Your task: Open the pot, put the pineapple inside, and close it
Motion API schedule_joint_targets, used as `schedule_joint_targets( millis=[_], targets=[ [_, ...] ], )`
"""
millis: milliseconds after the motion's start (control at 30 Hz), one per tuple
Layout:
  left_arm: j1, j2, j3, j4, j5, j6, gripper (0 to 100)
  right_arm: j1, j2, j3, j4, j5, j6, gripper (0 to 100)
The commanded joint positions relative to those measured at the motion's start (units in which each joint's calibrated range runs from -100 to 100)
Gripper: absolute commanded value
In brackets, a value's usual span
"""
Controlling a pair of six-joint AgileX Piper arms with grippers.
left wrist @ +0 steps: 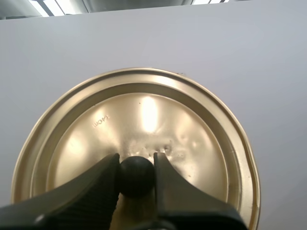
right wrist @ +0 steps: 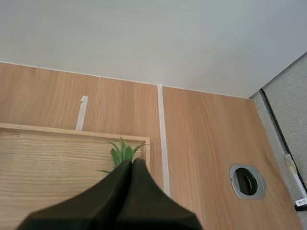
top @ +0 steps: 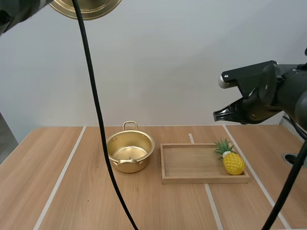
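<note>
The gold pot [top: 130,152] stands open on the table, left of the wooden tray [top: 192,165]. Its gold lid [top: 86,8] hangs high at the upper left, held by my left gripper [left wrist: 136,176], which is shut on the lid's black knob [left wrist: 136,175]. The yellow pineapple [top: 232,161] with green leaves lies at the tray's right end. My right gripper [top: 217,115] hovers shut well above the pineapple, holding nothing. In the right wrist view its fingers lie together as one wedge [right wrist: 131,167] over the pineapple's leaves [right wrist: 123,154].
Pale tape lines [top: 60,179] run across the wooden table. A round metal grommet hole [right wrist: 247,181] sits in the table right of the tray, near the right edge.
</note>
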Motion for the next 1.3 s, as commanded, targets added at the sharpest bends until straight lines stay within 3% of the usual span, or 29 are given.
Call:
schedule_joint_targets(
  millis=[0,433,967,1267],
  targets=[
    [-0.13,-0.43,-0.45,0.27,-1.71,-0.06,0,-0.22,2.51,-0.44,-1.17,-1.01,-0.47,0],
    [-0.13,-0.43,-0.45,0.27,-1.71,-0.06,0,-0.22,12.16,-0.44,-1.59,1.4,-0.47,0],
    [-0.13,-0.43,-0.45,0.27,-1.71,-0.06,0,-0.22,12.8,-0.44,-1.69,12.54,-0.47,0],
    [-0.13,-0.43,-0.45,0.27,-1.71,-0.06,0,-0.22,14.55,-0.44,-1.57,8.43,-0.47,0]
  ],
)
